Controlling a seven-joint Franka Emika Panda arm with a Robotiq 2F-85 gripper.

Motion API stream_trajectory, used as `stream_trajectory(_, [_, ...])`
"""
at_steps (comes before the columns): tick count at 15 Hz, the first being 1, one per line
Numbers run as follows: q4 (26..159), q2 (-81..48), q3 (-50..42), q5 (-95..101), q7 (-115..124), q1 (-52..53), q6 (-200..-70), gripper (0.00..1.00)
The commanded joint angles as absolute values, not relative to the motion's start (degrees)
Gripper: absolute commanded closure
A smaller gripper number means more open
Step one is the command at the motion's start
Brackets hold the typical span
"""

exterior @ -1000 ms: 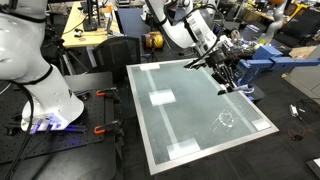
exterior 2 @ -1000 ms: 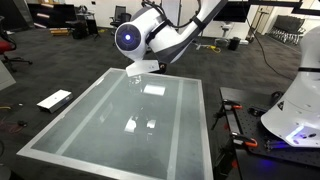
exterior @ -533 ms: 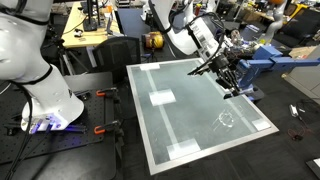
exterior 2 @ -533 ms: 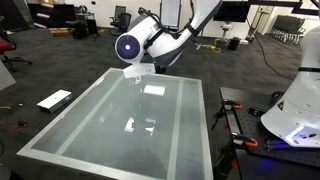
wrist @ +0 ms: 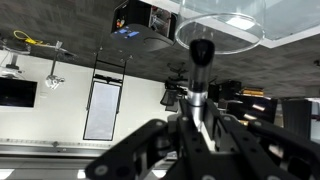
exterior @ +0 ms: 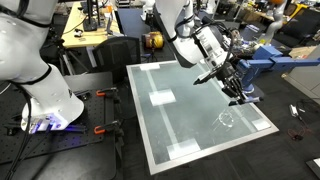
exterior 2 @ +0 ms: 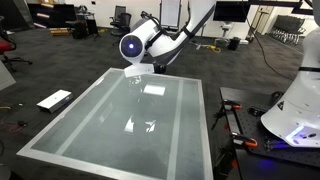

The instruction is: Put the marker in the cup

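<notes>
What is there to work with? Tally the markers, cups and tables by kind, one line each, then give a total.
Marker: 1, dark, held in the fingers
Cup: 1, clear, standing on the table
Table: 1, with a glassy top
Total: 3

No legible text, label, brand, number or sign can be made out in any view; whatever markings may be present are rendered too small and blurred.
</notes>
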State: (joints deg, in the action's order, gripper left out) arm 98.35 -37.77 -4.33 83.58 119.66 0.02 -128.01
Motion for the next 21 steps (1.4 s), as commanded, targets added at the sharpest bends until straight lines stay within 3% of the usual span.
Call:
stream_trajectory(1, [95.52, -39.51, -4.24, 86.19, 121.48, -1.21, -130.63, 0.95])
stream_trajectory(16, [91.05, -45.42, -4.27, 86.28, 120.66, -1.26, -130.36, 0.95])
stream_trajectory(17, [91.21, -45.37, -4.26, 86.16, 120.88, -1.11, -130.09, 0.56])
stream_trajectory(18, [91.49, -45.27, -4.29, 86.25, 121.00, -1.01, -130.01, 0.56])
stream_trajectory(21, [91.95, -44.84, -4.50, 86.58, 121.59, -0.71, -129.58, 0.35])
